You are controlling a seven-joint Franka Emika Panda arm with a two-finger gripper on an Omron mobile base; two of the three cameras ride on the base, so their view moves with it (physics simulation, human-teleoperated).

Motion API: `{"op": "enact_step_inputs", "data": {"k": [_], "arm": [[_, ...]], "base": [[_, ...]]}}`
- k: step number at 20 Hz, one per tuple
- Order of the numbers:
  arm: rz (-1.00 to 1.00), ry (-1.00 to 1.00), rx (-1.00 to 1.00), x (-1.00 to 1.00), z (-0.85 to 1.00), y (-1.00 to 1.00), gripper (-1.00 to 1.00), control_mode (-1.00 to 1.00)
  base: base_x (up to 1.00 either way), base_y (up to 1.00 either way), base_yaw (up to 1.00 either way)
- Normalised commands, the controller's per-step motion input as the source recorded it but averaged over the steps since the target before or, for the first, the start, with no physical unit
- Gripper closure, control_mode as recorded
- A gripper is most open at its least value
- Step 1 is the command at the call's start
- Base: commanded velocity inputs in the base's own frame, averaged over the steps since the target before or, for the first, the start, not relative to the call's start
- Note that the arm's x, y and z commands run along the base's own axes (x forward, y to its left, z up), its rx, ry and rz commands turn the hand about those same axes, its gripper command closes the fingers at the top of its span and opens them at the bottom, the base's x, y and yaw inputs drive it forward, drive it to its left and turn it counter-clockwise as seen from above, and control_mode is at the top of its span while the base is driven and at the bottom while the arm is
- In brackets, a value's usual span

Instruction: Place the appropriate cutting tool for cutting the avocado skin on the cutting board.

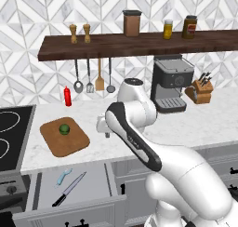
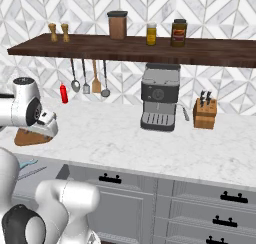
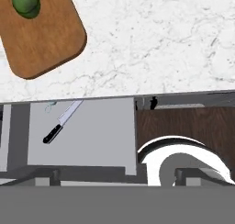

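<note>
Down in the open drawer [image 1: 93,184], near and left of the jaws, lies the knife [image 1: 69,190], its long axis slanting, handle nearest and blade pointing far-right, beside the peeler [image 1: 63,176]. Jaws hang empty and fully spread above the desk [image 1: 186,128]. On the board [image 1: 64,136] sits the avocado [image 1: 64,129].

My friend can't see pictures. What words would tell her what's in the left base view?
A white robot arm rises over a marble kitchen counter, where a small green avocado sits on a brown wooden cutting board. Below, an open drawer holds a black-handled knife beside a light-blue-handled peeler.
</note>
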Motion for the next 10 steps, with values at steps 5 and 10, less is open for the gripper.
{"op": "enact_step_inputs", "data": {"k": [5,10], "arm": [[-0.01,0.12,0.10,-0.03,-0.30,-0.03,-1.00,-1.00],[-0.05,0.03,0.01,0.00,-0.32,0.16,-1.00,-1.00]], "base": [[0.00,0.00,0.00],[0.00,0.00,0.00]]}}
